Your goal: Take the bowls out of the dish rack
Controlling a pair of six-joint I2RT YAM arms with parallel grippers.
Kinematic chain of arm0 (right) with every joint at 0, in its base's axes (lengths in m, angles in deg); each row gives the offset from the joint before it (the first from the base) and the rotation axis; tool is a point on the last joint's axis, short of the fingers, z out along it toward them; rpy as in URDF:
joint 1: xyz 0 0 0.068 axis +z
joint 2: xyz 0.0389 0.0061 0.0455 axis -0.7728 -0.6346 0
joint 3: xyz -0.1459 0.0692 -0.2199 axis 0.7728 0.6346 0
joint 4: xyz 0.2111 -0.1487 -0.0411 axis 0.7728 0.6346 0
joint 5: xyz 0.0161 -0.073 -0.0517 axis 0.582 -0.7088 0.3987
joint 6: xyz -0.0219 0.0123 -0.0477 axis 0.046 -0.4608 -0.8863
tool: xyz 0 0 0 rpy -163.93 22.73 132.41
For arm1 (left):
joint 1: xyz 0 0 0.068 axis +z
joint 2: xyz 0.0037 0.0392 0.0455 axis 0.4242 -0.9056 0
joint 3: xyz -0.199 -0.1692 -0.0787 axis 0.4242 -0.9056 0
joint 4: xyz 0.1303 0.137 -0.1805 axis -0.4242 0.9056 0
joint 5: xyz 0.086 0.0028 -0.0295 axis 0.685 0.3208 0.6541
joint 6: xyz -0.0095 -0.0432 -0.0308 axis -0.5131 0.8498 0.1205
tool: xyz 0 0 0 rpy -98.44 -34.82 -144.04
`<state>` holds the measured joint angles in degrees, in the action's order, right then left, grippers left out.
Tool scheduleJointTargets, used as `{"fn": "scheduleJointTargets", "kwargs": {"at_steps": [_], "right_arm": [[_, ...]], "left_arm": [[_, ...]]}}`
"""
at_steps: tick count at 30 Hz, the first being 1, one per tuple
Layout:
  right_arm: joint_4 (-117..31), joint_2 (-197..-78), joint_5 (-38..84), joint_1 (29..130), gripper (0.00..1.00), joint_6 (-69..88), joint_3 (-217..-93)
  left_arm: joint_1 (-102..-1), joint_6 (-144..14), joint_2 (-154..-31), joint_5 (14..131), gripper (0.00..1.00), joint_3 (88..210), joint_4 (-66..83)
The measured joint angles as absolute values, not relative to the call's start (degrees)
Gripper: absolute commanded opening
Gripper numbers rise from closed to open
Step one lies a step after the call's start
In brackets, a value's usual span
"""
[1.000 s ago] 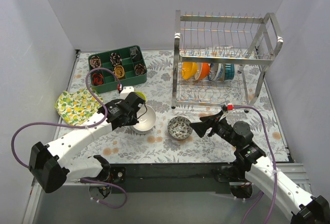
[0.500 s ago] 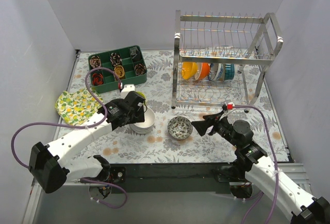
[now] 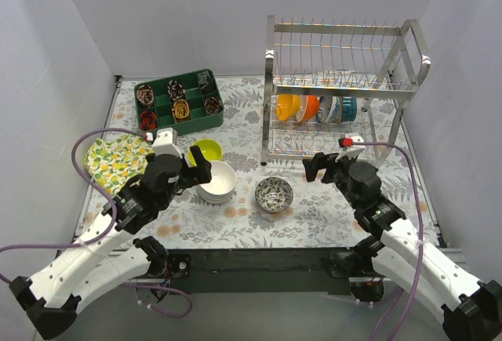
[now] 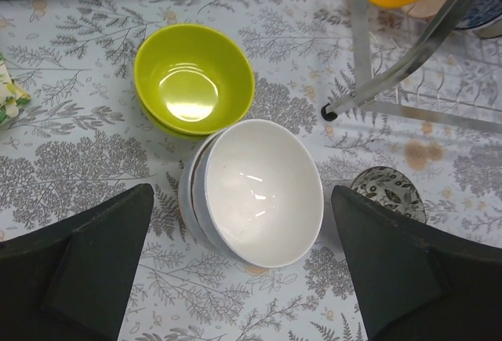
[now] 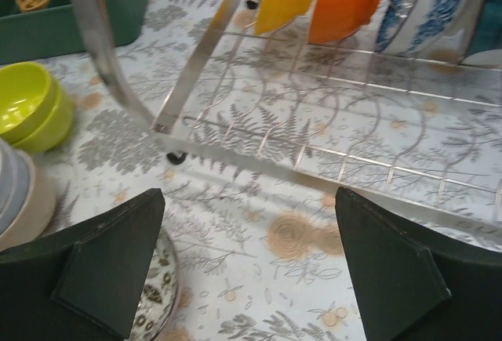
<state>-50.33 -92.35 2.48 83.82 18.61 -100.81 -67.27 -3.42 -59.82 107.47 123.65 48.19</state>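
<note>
Left wrist view: your left end effector [image 4: 241,192] hangs spread and empty over the white bowl [image 4: 263,200], which sits nested in its stack and is held steady by it. Right end effector [image 5: 249,196], also spread and empty, faces the dish rack [image 5: 235,141]. The orange bowl [image 5: 345,0] stands upright ahead of it; clipping the wire could topple it.

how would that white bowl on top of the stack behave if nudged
The white bowl sits nested in the stack, so it would probably only rock or shift the whole stack. Its glossy glare suggests a hard, slippery glaze, likely chippable.
</note>
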Motion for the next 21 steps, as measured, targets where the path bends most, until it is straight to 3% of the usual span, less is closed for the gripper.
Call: {"fn": "scheduleJointTargets", "kwargs": {"at_steps": [8,16,21], "right_arm": [[-53.3,-107.2,-4.3,76.5,0.99,13.8,-108.7],[-60.4,-119.0,-0.3,63.7,0.99,12.2,-110.7],[-64.0,-126.3,2.0,60.8,0.98,8.1,-113.8]], "left_arm": [[-67.2,-7.3,-46.8,107.3,0.98,113.4,38.4],[-67.3,-9.2,-44.7,106.5,0.98,112.7,36.1],[-67.3,-10.0,-44.6,105.7,0.98,112.7,35.6]]}}
